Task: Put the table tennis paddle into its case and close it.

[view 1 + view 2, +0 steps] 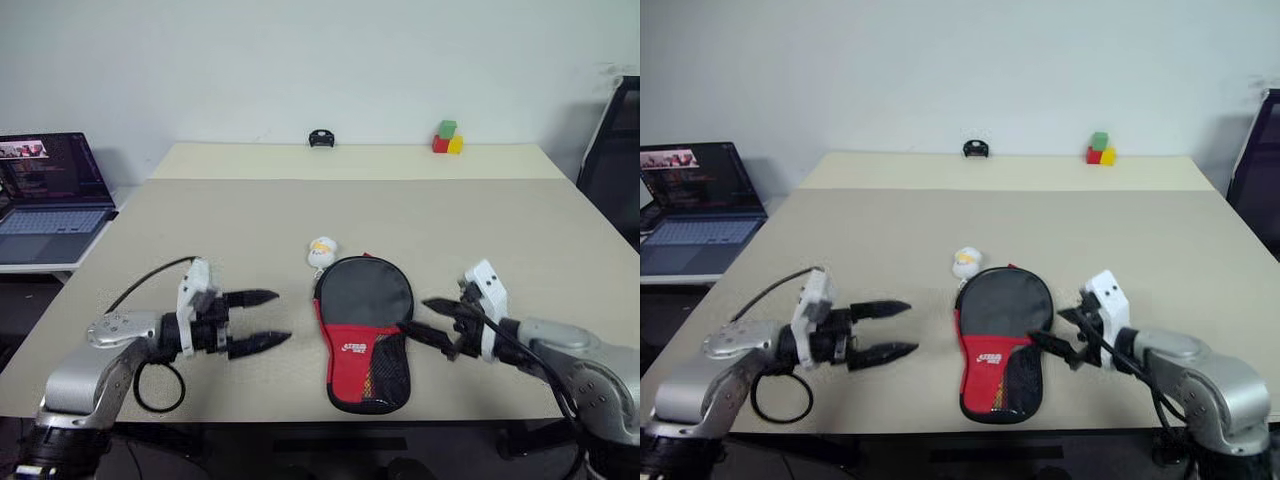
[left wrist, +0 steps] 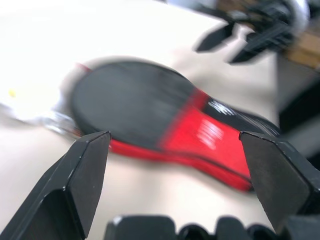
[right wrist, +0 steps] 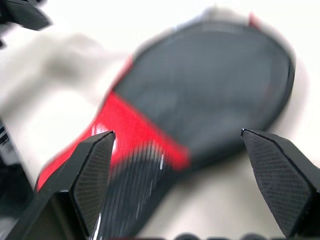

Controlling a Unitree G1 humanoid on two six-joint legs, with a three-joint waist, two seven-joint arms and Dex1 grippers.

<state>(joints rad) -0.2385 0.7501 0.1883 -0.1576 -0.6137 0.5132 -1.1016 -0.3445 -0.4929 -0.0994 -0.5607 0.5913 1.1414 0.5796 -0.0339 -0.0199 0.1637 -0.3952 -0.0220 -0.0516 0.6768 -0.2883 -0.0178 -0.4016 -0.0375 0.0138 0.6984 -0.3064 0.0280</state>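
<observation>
Between the two grippers the case (image 1: 365, 330) is lying flat on the table (image 1: 520, 230), its round black part pointing away from the robot and its red logo panel and mesh pocket pointing toward the near edge. The left gripper (image 1: 258, 320) is hovering just to the left of the case, apart from it, with its fingers spread wide and holding nothing. The right gripper (image 1: 425, 318) is standing at the right side of the case, its jaws also wide and empty; its tips are very near the edge of the case, but I cannot tell if they are touching it.

The paddle is not showing anywhere outside the case, and the case is looking full and closed along its edge, so my judgement is that the paddle is already sitting inside. If so, the task is standing at its last step, or is done. The next move is calling for a check of the zipper: if some part is remaining open, one gripper should be pressing the case down while the other is pulling the slider.

Just beyond the round end the small white-yellow charm (image 1: 321, 251) is resting on the table. Farther away, near the far edge, some coloured blocks (image 1: 447, 138) are standing, and well to the left of the left gripper a laptop (image 1: 48, 200) is sitting open.
</observation>
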